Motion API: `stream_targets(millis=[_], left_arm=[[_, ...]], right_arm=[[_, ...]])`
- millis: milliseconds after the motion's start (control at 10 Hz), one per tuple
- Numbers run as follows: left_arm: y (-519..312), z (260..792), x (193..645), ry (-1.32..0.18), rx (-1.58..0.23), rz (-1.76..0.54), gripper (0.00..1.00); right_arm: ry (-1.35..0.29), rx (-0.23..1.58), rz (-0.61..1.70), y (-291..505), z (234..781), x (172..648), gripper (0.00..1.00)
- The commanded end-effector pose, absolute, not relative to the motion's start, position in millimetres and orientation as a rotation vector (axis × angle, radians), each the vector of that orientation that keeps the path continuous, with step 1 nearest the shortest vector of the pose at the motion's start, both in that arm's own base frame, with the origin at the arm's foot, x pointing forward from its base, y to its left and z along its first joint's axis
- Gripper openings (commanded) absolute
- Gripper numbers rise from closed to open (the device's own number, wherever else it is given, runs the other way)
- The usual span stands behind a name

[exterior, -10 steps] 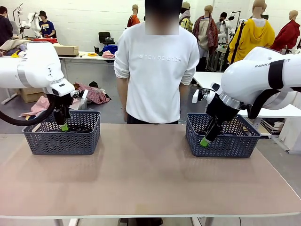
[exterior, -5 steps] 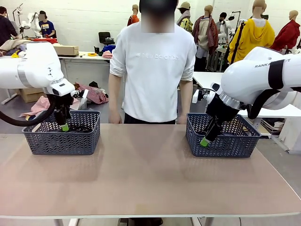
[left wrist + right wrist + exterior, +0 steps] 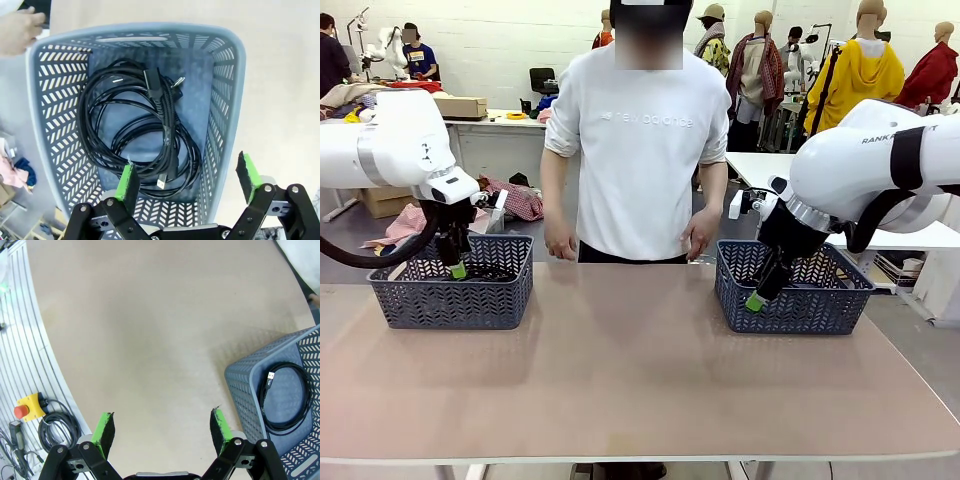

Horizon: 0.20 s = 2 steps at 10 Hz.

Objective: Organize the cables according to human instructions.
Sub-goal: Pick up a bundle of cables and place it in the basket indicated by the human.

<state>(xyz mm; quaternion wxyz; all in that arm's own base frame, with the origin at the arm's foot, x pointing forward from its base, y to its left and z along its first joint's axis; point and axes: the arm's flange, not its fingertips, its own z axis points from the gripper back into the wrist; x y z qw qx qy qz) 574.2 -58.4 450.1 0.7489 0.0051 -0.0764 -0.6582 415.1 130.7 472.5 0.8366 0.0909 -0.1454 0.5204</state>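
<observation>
Several black cables (image 3: pixel 135 135) lie coiled and tangled on the floor of the left grey basket (image 3: pixel 227 100), plugs near its middle. My left gripper (image 3: pixel 187 175) hangs open above that basket's near end, also seen over the left basket (image 3: pixel 452 300) as the left gripper (image 3: pixel 456 268). One black cable (image 3: pixel 285 395) lies coiled in the right basket (image 3: pixel 242 390). My right gripper (image 3: pixel 162 429) is open over bare table beside it; in the front view the right gripper (image 3: pixel 754 300) hovers at the right basket's (image 3: pixel 820 310) near-left corner. The human (image 3: pixel 640 140) stands at the far edge, hands down.
The brown tabletop (image 3: pixel 630 370) stretches between the two baskets. A person's hand (image 3: pixel 20 32) shows beyond the left basket's far end. Past the table edge, a yellow emergency-stop box (image 3: pixel 25 407) and a grey coiled lead (image 3: pixel 57 422) lie on a ribbed surface.
The person has stepped up to the table and brought both hands from behind the back down to the table's far edge. Neither arm has moved.
</observation>
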Motion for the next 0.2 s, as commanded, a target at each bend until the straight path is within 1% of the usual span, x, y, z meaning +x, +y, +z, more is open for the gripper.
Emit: stream_targets(millis=[0,100], left_arm=[[-56.7,451.2,574.8,-0.165,0.027,-1.445,1.00],[-56.7,451.2,574.8,-0.165,0.027,-1.445,1.00]], right_arm=[[-0.297,0.179,1.105,130.6,474.4,416.9,1.00],[-0.297,0.179,1.105,130.6,474.4,416.9,1.00]])
